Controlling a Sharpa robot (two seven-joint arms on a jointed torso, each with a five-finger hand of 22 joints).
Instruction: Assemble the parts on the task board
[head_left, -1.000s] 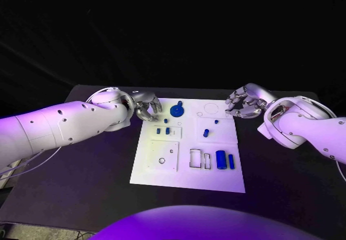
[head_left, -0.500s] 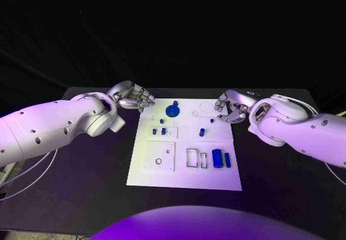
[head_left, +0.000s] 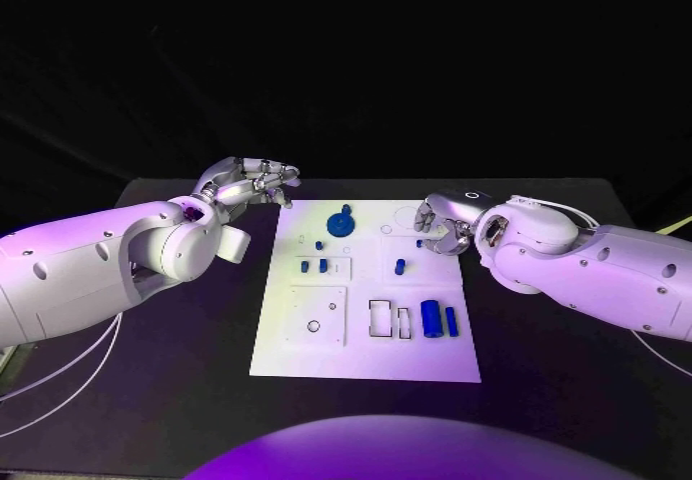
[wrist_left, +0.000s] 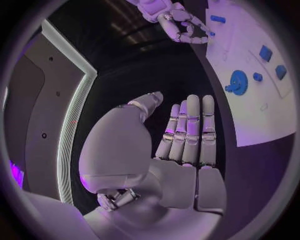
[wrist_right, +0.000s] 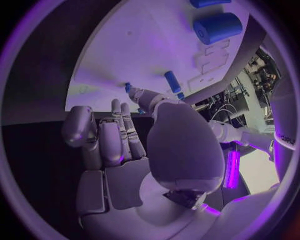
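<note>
A: Where is the nearest part found relative to the hands?

B: A small blue peg (head_left: 421, 241) on the task board (head_left: 368, 350) lies just under the right hand (head_left: 437, 225), whose fingers are curled, nothing held. The left hand (head_left: 248, 183), fingers straight and pressed together, is kept off the board's far left corner.

A: Any writing?

B: None can be read.

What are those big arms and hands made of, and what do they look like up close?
Both arms are bulky, rounded shells of glossy white, dotted with small dark screw holes. Thin pale cables trail from the left arm. Each ends in a silver, metallic-looking hand: the left hand and right hand have segmented fingers with smooth pale pads, seen best in the left wrist view.
</note>
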